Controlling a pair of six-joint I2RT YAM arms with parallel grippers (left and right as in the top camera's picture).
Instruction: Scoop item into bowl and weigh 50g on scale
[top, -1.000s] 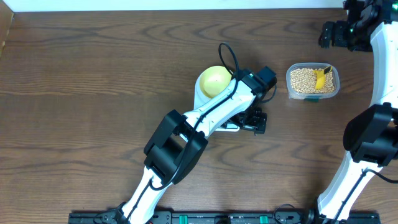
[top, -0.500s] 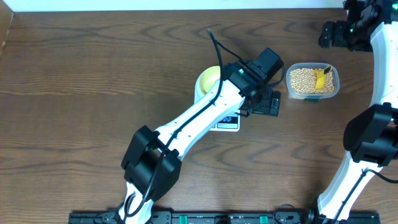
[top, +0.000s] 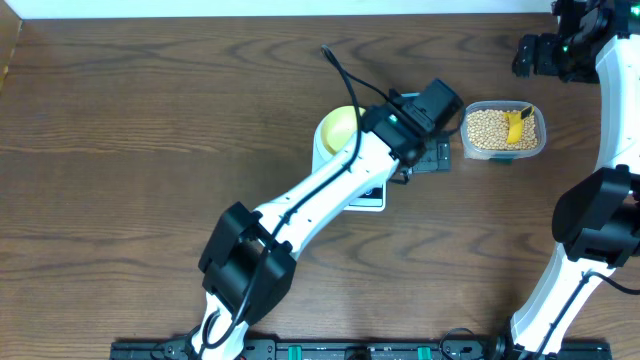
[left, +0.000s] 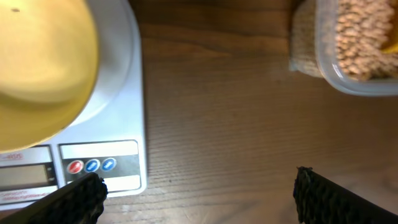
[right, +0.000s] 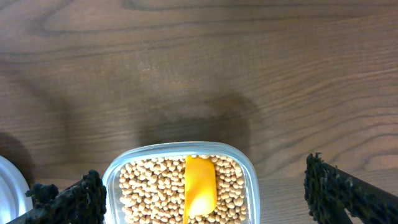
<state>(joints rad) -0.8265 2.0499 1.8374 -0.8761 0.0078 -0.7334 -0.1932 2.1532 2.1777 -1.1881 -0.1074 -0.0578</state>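
Note:
The pale yellow bowl (top: 338, 124) (left: 37, 68) sits on the white scale (top: 366, 196) (left: 121, 93), partly covered by my left arm in the overhead view. My left gripper (top: 432, 156) (left: 199, 199) hangs open over bare wood between the scale and the clear container (top: 503, 131) (left: 360, 68), holding nothing. Tan beans, the item (top: 488, 128) (right: 155, 186), fill that container, and a yellow scoop (top: 517, 125) (right: 200, 185) lies in them. My right gripper (top: 540, 55) (right: 205, 196) is open at the far right, above and behind the container, with nothing between its fingers.
The scale's display and coloured buttons (left: 92, 165) face the near side. My right arm's lower links (top: 590, 230) stand along the right edge of the table. Brown wood tabletop (top: 150, 150) stretches to the left.
My left arm has swung right and away from me, carrying its open gripper from in front of the scale to beside the container. The right arm has not moved.

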